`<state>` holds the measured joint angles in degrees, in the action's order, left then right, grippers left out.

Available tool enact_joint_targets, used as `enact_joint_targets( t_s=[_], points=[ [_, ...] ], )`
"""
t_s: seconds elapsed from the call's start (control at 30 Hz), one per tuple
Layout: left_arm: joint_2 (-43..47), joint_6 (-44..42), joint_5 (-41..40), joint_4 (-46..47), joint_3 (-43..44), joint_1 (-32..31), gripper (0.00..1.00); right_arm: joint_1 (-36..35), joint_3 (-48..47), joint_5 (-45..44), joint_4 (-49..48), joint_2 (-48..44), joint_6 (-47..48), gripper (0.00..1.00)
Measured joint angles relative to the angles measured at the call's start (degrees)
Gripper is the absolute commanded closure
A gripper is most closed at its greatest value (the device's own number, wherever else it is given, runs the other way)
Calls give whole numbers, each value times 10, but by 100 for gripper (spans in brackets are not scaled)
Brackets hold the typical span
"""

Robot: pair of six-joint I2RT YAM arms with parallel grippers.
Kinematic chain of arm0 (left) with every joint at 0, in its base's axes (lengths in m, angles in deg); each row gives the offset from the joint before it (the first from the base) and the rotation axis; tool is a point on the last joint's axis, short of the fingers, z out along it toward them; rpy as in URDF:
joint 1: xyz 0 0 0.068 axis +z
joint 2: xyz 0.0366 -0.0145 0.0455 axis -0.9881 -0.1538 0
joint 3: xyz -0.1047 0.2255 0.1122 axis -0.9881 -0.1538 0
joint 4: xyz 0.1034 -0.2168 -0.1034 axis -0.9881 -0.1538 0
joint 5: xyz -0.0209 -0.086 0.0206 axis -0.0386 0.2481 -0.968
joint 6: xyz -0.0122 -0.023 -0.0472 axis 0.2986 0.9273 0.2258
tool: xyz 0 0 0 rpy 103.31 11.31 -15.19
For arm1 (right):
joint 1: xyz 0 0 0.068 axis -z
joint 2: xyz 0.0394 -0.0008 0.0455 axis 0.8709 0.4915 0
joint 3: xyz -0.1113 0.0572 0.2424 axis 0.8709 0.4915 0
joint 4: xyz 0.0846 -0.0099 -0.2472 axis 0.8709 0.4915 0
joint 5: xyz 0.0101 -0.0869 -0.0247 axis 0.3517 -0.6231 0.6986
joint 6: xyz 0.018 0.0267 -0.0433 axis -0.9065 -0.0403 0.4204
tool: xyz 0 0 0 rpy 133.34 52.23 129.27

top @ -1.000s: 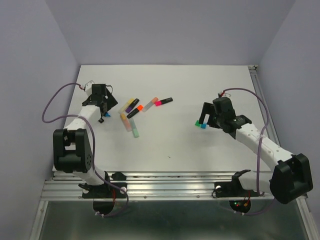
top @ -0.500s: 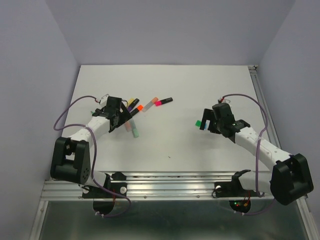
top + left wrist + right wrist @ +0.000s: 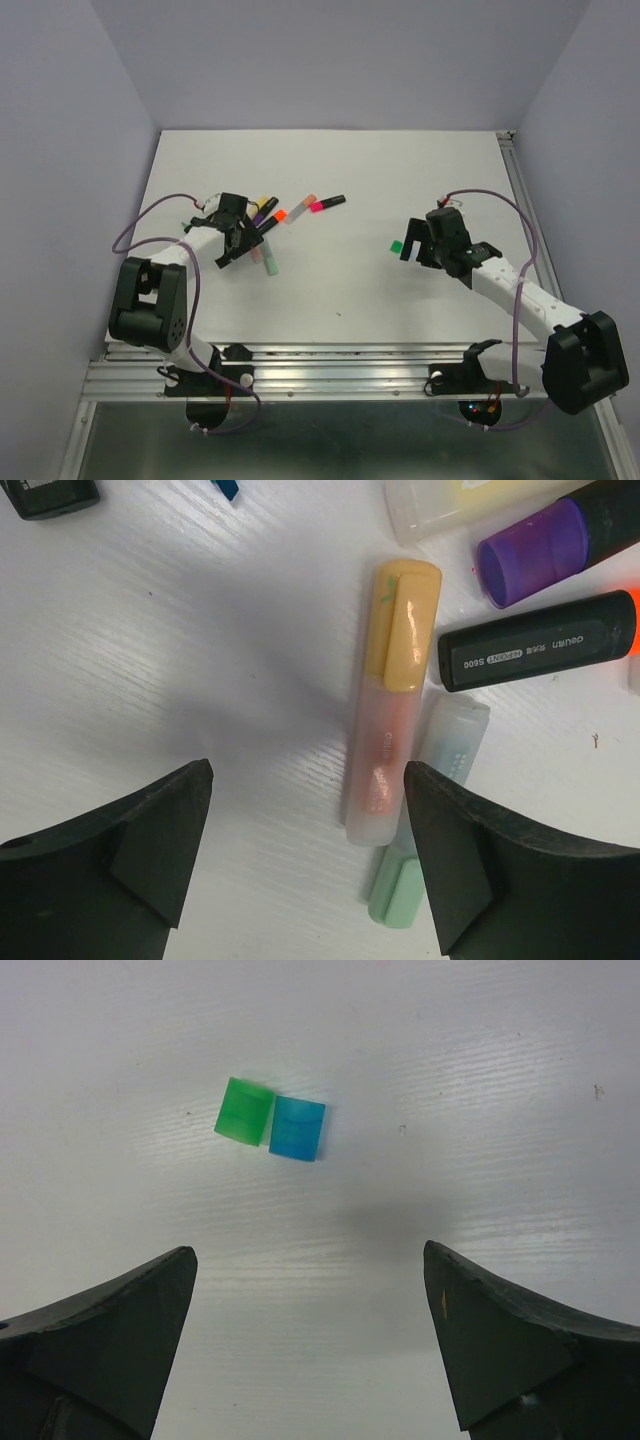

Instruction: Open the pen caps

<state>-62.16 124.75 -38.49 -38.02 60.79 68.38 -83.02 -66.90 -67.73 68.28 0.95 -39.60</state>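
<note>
My left gripper (image 3: 236,244) is open and empty, low over a cluster of pens. In the left wrist view its gripper (image 3: 308,780) has a frosted pen (image 3: 380,770) with a peach cap (image 3: 403,630) just inside the right finger (image 3: 450,860), and a mint pen (image 3: 445,750) under that finger. A purple cap (image 3: 530,550) and a black pen body (image 3: 535,652) lie beyond. My right gripper (image 3: 415,250) is open and empty, near a loose green cap (image 3: 244,1111) and a blue cap (image 3: 298,1128) lying side by side on the table; in its wrist view the gripper (image 3: 310,1255) stands short of them.
A pink-capped black pen (image 3: 326,204) and an orange-capped pen (image 3: 277,217) lie at the back of the cluster. A black object (image 3: 50,495) and a blue piece (image 3: 230,488) sit at the top edge of the left wrist view. The table's metal rail (image 3: 330,365) runs along the near edge.
My left gripper has moved right from the table's left side to over the pen cluster. My right gripper has come down a little, closer to the green and blue caps.
</note>
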Motion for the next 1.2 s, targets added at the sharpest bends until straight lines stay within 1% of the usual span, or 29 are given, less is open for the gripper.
enact_joint_targets(
  t_s=[0.17, 0.27, 0.33, 0.4, 0.53, 0.57, 0.6, 0.63, 0.7, 0.73, 0.83, 0.9, 0.93, 0.97, 1.0, 1.1, 1.17, 1.2],
  points=[
    [-11, -9, -3, 0, 11, -3, 14, 0, 2, 0, -1, 0, 0, 0],
    [-35, -16, -6, -1, 26, -8, 16, 0, 2, 0, -1, 0, 0, 0],
    [-48, -20, -10, -3, 31, -9, 18, 0, 2, 0, -1, 0, 0, 0],
    [-56, -23, -15, -7, 37, -10, 23, 0, 2, 1, -2, 0, 0, 0],
    [-64, -27, -22, -10, 43, -12, 34, 0, 3, 2, -3, 0, 0, 0],
    [-64, -28, -25, -11, 43, -13, 39, 0, 3, 2, -3, 0, 0, 0],
    [-65, -30, -28, -12, 43, -14, 41, 0, 3, 3, -3, 0, 0, 0],
    [-66, -30, -30, -12, 43, -14, 46, 0, 3, 3, -3, 0, 0, 0],
    [-67, -34, -36, -11, 42, -15, 52, 0, 3, 3, -3, 0, 0, 0],
    [-68, -35, -38, -12, 42, -15, 59, 0, 3, 3, -3, 0, 0, 0],
    [-68, -40, -40, -9, 41, -16, 67, 0, 3, 3, -3, 0, 0, 0],
    [-67, -45, -39, -2, 38, -17, 75, 0, 3, 3, -3, 0, 0, 0],
    [-66, -46, -38, 4, 34, -18, 80, 0, 4, 3, -3, -1, 0, 0],
    [-62, -48, -37, 10, 30, -18, 97, 0, 5, 3, -3, -1, 0, 0],
    [-59, -49, -36, 15, 25, -18, 100, 0, 7, 3, -3, -2, 0, 0],
    [-48, -49, -31, 29, 12, -18, 100, 0, 11, 19, -3, -6, 4, 0],
    [-37, -48, -19, 30, 2, -18, 100, 0, 11, 45, -10, -12, 11, 0],
    [-29, -45, -10, 24, -1, -21, 100, 0, 15, 71, -21, -18, 16, 0]
  ],
)
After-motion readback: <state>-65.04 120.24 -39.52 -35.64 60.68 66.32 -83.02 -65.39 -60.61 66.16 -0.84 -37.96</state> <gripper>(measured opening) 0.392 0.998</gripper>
